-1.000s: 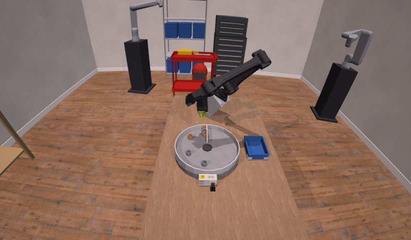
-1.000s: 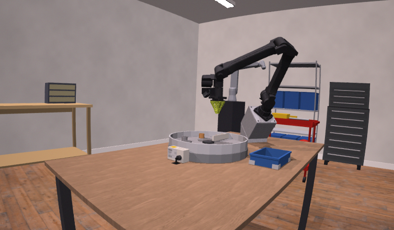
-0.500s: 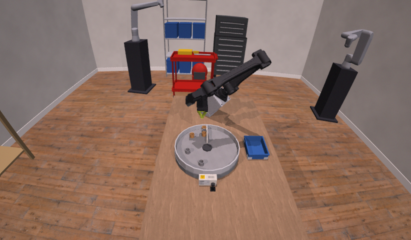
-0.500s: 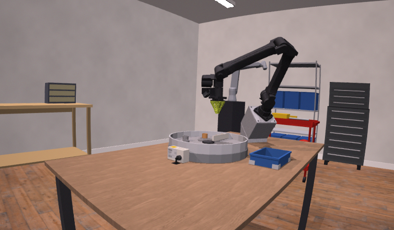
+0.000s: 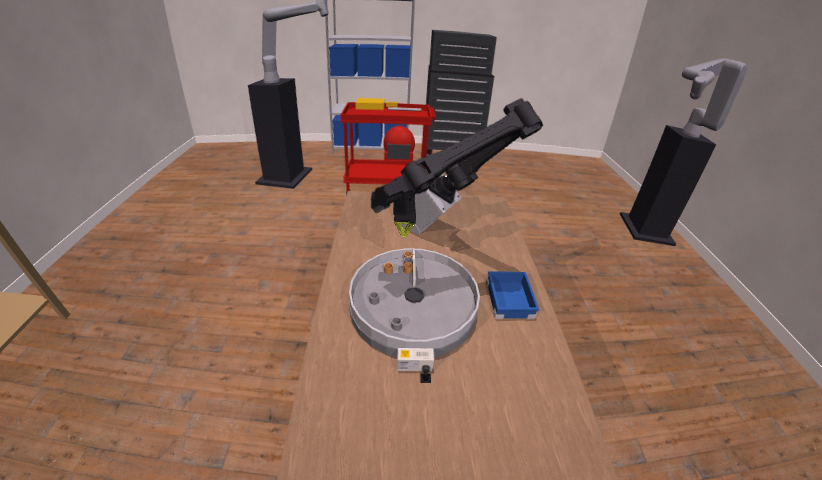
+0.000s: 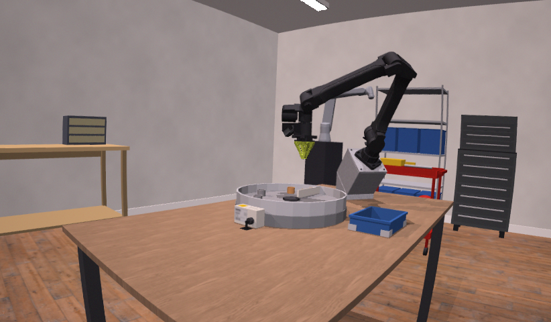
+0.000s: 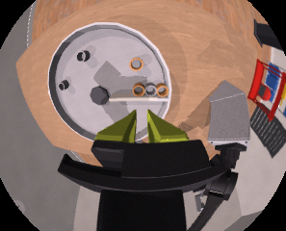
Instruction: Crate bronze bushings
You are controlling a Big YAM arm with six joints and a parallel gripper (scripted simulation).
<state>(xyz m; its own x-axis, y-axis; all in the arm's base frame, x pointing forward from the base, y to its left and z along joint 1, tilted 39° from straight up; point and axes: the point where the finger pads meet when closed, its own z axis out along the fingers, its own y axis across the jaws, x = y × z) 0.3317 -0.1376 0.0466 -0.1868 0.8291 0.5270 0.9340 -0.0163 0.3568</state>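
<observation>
Three bronze bushings (image 5: 388, 268) (image 6: 290, 190) (image 7: 136, 64) lie on the turning table (image 5: 373, 339) (image 6: 302, 215) (image 7: 109, 40), toward its far side; the exterior view shows only one of them clearly. Two of the bronze ones stand in a row along a pale bar (image 5: 413, 276) (image 6: 309, 192) (image 7: 138, 99), with a steel bushing (image 5: 407, 261) (image 7: 150, 89) between them, and the third is a little to the left. Two more steel bushings (image 5: 373, 297) (image 6: 261, 192) (image 7: 83, 56) stand apart from these, one on the left, the other at the near side. The gripper (image 5: 403, 231) (image 6: 303, 156) (image 7: 142, 113) hangs above the far part of the turning table, inside its rim, its yellow-green fingers slightly open with a narrow gap and nothing between them. The blue crate (image 5: 515, 313) (image 6: 370, 225) sits just to the right of the turning table on the wooden table (image 5: 439, 428) (image 6: 270, 255) (image 7: 195, 43), and the top view shows no bushing in it. At the near edge of the turning table is a white box (image 5: 415, 364) (image 6: 257, 217) with a yellow warning-triangle label (image 5: 405, 353), a barcode-like patch beside it and small dark print, too small to read. A black knob (image 5: 425, 371) (image 6: 249, 220) sticks out on its near side.
</observation>
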